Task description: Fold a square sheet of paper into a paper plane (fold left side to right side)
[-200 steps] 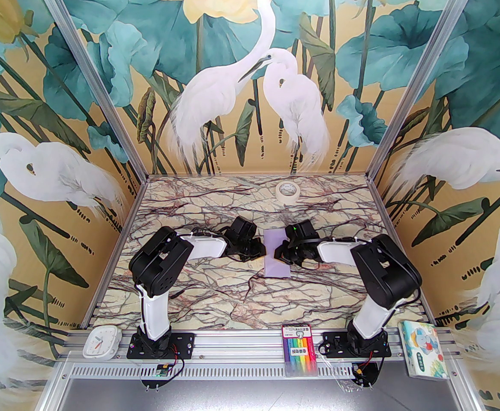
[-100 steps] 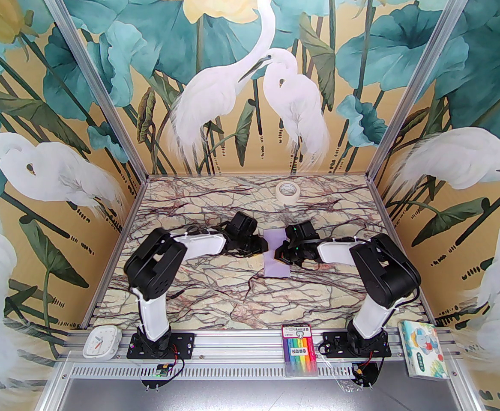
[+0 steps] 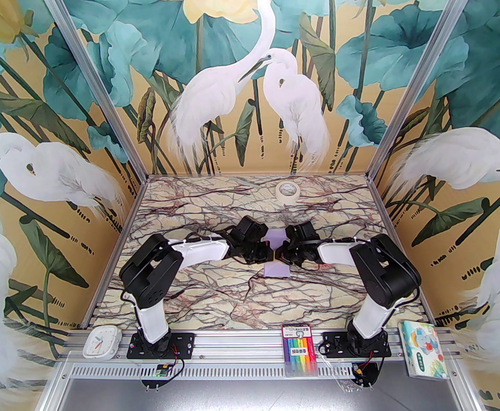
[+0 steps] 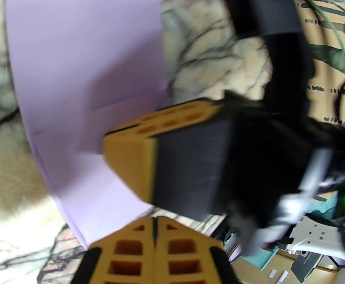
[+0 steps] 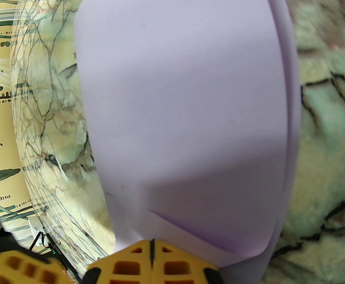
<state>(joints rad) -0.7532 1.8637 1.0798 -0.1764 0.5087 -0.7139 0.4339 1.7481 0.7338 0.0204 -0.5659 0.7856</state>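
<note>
Table (image 3: 198, 289): cream marble-print top with dark red-brown veins, boxed in on three sides by walls (image 3: 52, 101) printed with white egrets, teal lotus leaves and yellow blooms. Aluminium posts (image 3: 106, 101) run up the back corners. Square sheet of paper (image 3: 275, 269), pale lavender, lies about mid-table, folded to a narrow strip running near-to-far; doubled layers show along one long edge in the right wrist view. Left hand (image 3: 269, 253) and right hand (image 3: 280, 253) meet tip to tip over the middle of the strip, hiding that part. Both hands are fully closed, orange fingers pressed together. The tips sit at the paper, but I can't tell if any layer is nipped between them. White tape roll (image 3: 287, 191) lies flat near the far edge, well apart from the paper. Near-edge rail (image 3: 241, 343) carries a white clock (image 3: 100, 341) left of the left base, a marker pack (image 3: 300, 349) between the bases and a colourful tissue pack (image 3: 425, 348) right of the right base.
</note>
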